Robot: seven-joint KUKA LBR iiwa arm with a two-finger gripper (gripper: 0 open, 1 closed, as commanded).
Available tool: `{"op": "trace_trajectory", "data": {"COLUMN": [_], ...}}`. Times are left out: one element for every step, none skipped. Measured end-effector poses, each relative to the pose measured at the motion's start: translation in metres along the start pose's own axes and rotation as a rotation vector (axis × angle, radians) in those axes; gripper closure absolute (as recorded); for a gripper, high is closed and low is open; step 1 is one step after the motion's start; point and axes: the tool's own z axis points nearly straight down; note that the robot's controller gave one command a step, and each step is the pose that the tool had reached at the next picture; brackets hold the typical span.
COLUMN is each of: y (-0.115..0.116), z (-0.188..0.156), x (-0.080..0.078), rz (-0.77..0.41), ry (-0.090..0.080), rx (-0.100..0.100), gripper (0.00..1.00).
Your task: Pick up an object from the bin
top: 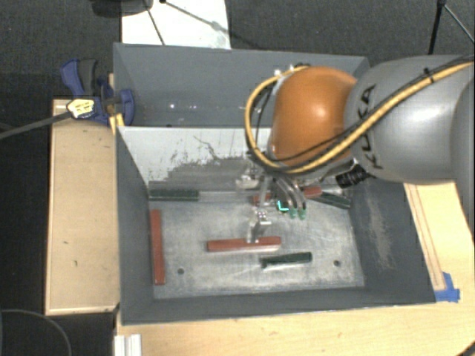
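My gripper (260, 219) hangs under the orange wrist cover, low over the middle of the bin. Its lower end comes down right at a red-brown flat stick (243, 245) that lies crosswise on the bin floor. Whether it touches the stick I cannot tell. Just in front of that stick, slightly to the right, lies a dark green stick (286, 259). Behind the gripper, to the right, the ends of a red stick (312, 191) and a dark green stick (336, 200) stick out from under the arm.
A second red-brown stick (157, 247) lies lengthwise along the left wall. Another dark green stick (173, 194) rests at the back left. The arm and its cables cover the back right part of the bin.
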Motion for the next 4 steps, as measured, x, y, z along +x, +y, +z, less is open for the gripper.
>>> {"op": "trace_trajectory", "data": {"y": [-0.001,-0.018,-0.018,-0.003], "z": [-0.004,0.106,0.106,-0.070], "x": [-0.002,0.020,0.020,0.038], "rz": [0.002,-0.074,-0.072,-0.099], "ry": [-0.008,-0.008,-0.008,-0.015], "rx": [-0.001,-0.001,-0.001,-0.001], "gripper": [0.00,1.00,1.00,1.00]}}
